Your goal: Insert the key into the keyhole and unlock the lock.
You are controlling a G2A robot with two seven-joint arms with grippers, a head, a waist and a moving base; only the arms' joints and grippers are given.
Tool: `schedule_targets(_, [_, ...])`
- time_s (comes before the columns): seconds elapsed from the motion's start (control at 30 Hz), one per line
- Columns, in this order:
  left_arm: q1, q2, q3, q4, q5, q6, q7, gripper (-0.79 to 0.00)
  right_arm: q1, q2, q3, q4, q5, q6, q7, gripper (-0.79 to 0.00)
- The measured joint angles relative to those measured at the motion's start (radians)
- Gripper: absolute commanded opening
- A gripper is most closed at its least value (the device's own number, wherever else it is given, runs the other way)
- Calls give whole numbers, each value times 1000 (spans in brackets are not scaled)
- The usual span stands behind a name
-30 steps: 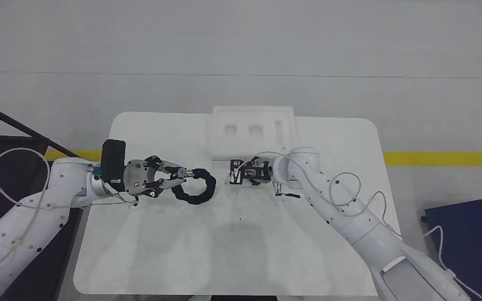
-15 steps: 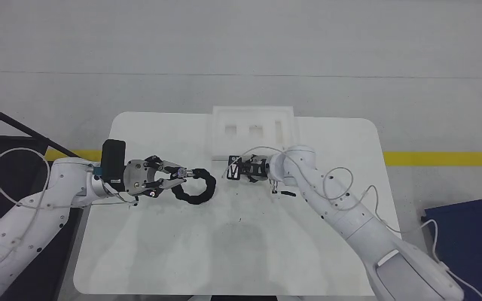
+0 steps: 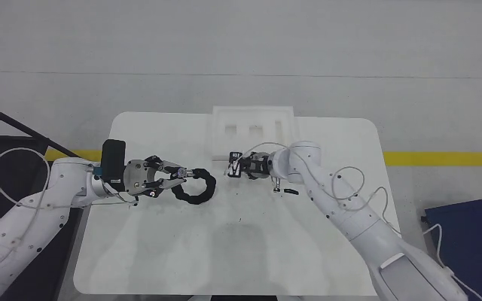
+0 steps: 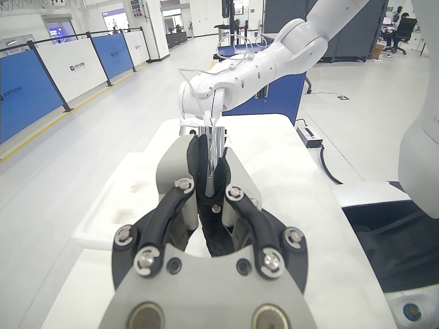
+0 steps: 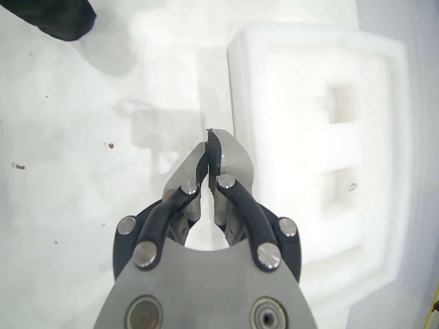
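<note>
A black chain lock (image 3: 193, 188) curls in a loop over the white table (image 3: 151, 248). My left gripper (image 3: 183, 175) is shut on the lock's body (image 4: 210, 214), and the lock's silver cylinder end (image 4: 213, 148) pokes out between the fingers, towards the right arm. My right gripper (image 3: 235, 166) hovers just right of the loop, beside the front edge of the foam tray (image 3: 252, 132). It is shut (image 5: 208, 138), pads pressed together, with only a tiny dark speck at the tip. I cannot make out a key. A black part of the lock (image 5: 44, 1) lies beyond it.
The white foam tray (image 5: 308, 138) with rectangular recesses sits at the back middle of the table. A small dark piece (image 3: 290, 192) is under the right forearm; I cannot tell what it is. Small crumbs (image 5: 110, 145) dot the tabletop.
My right gripper has closed, staying about where it was. The left arm and the lock have stayed still.
</note>
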Motion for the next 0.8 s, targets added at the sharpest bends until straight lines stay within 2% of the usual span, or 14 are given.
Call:
schedule_targets(0.27, [0, 0, 0, 0, 0, 0, 0, -785, -165, 77, 226, -269, 135, -79, 137, -785])
schedule_targets(0.47, [0, 0, 0, 0, 0, 0, 0, -785, -248, 111, 366, -415, 267, -61, 255, -785])
schedule_targets(0.67, [0, 0, 0, 0, 0, 0, 0, -785, -246, 127, 431, -422, 362, -8, 361, -785])
schedule_targets(0.8, [0, 0, 0, 0, 0, 0, 0, -785, -221, 131, 440, -376, 388, 19, 380, -785])
